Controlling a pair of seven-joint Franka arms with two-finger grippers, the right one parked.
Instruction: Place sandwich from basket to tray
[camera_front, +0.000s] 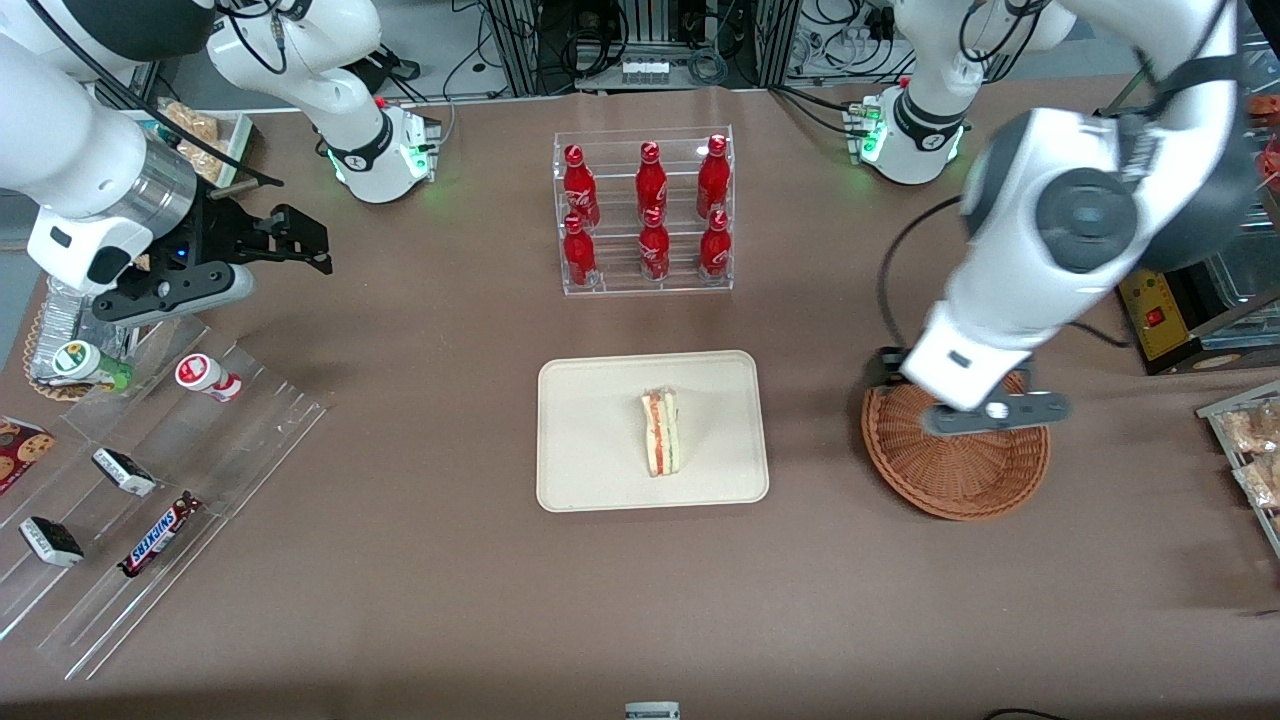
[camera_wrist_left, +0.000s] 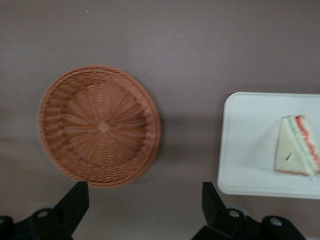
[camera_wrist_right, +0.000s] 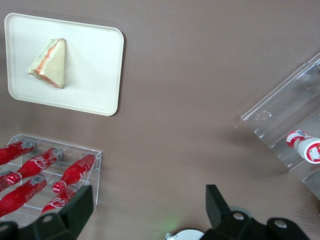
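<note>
The sandwich (camera_front: 660, 432) (camera_wrist_left: 296, 146) (camera_wrist_right: 49, 63), a pale bread wedge with red and green layers on its edge, lies in the middle of the cream tray (camera_front: 590, 470) (camera_wrist_left: 250, 150) (camera_wrist_right: 95, 75). The round woven basket (camera_front: 960, 470) (camera_wrist_left: 100, 125) stands beside the tray, toward the working arm's end, with nothing in it. My left gripper (camera_front: 995, 410) (camera_wrist_left: 144, 192) hangs above the basket's edge that is farther from the front camera. It is open, with only bare tablecloth between its fingers.
A clear rack of red bottles (camera_front: 645, 210) stands farther from the front camera than the tray. A stepped acrylic rack with snacks (camera_front: 150, 480) lies toward the parked arm's end. Packaged snacks (camera_front: 1250, 450) and a yellow box (camera_front: 1160, 315) sit at the working arm's end.
</note>
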